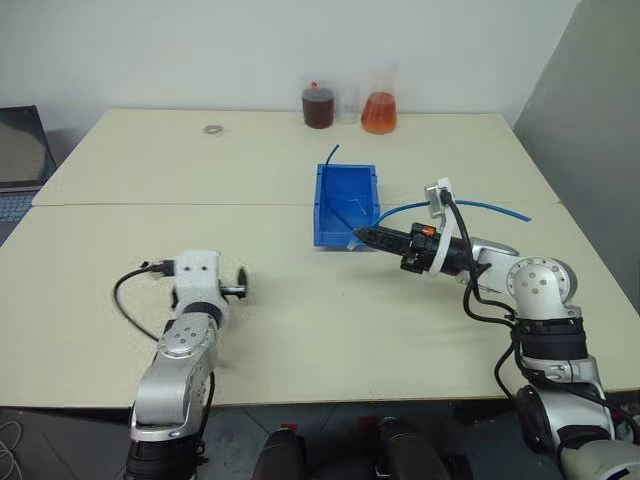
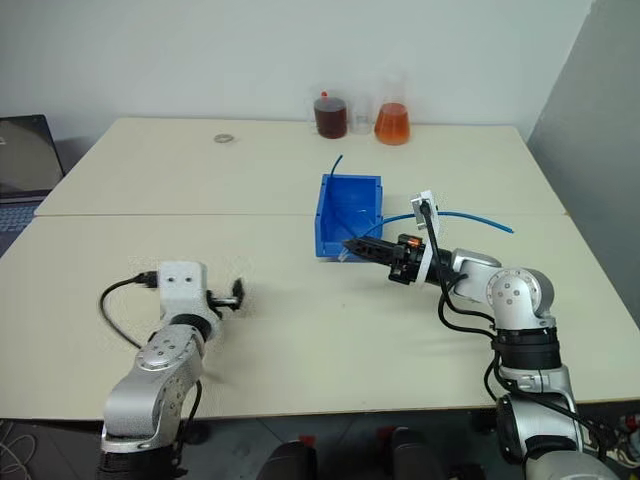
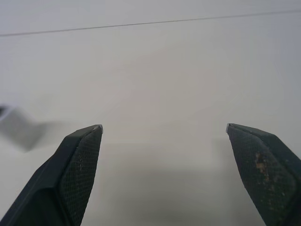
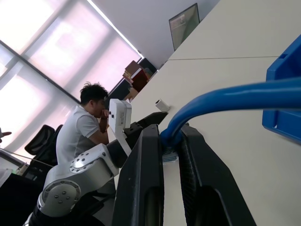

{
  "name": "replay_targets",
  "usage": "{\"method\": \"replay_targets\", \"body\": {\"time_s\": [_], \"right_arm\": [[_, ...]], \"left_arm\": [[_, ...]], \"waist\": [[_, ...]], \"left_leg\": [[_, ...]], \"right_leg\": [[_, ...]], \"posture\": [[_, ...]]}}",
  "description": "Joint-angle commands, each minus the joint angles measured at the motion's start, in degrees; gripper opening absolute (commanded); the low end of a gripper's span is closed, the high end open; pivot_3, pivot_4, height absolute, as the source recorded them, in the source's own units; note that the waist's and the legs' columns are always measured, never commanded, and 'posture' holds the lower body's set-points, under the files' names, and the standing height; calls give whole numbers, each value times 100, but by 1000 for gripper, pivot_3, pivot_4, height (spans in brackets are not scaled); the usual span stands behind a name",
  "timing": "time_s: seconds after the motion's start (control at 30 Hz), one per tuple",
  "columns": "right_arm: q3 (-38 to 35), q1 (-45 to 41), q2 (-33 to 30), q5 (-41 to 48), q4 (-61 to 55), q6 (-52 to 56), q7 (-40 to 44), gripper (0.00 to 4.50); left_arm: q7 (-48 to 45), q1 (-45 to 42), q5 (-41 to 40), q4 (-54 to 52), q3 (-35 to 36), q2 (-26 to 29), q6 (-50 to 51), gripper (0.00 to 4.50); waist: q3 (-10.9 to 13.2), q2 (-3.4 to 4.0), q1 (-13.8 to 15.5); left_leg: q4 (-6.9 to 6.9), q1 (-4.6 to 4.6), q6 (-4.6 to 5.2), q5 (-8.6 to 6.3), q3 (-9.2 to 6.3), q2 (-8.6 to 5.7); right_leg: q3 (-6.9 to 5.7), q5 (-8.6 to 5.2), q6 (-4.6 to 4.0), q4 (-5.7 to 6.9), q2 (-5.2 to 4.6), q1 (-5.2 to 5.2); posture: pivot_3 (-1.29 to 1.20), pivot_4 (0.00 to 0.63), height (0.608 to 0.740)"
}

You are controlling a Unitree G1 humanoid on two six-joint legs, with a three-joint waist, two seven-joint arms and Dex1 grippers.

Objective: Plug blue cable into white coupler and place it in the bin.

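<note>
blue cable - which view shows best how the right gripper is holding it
The right wrist view: the blue cable sits pinched between the right gripper's two fingers, beside the bin. Both eye views show it small, trailing from the gripper across the table.

The bright blue bin (image 1: pixel 346 205) stands upright near the middle of the table, toward its far edge. The thin blue cable (image 1: pixel 490 207) arcs above the table from the right edge side toward the bin's near right corner, another stretch rising from the bin's far wall.
</note>
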Motion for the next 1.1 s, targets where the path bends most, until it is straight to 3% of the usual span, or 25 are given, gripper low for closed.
{"method": "replay_targets", "body": {"time_s": [0.03,0.7,1.1], "right_arm": [[-9,-151,0,-55,-3,-117,216,186],[-49,-176,-67,-226,-85,-46,329,186],[-81,-99,-108,-222,-198,-45,259,186]], "left_arm": [[757,-249,216,292,574,-429,-21,4448],[1486,-1701,305,2415,1329,-408,-1013,4448],[1806,-2379,-102,3471,1938,-267,-1786,4448]], "waist": [[0,-1,0],[-1,-1,-4],[-1,-1,-9]], "left_leg": [[0,-1,0,0,0,0],[1,2,-1,0,-2,-1],[1,2,-1,1,-1,0]], "right_leg": [[-2,0,0,1,-1,0],[-6,1,-1,5,0,3],[-8,2,0,5,0,4]], "posture": [[0,150,740],[0,150,740],[0,150,740]]}}
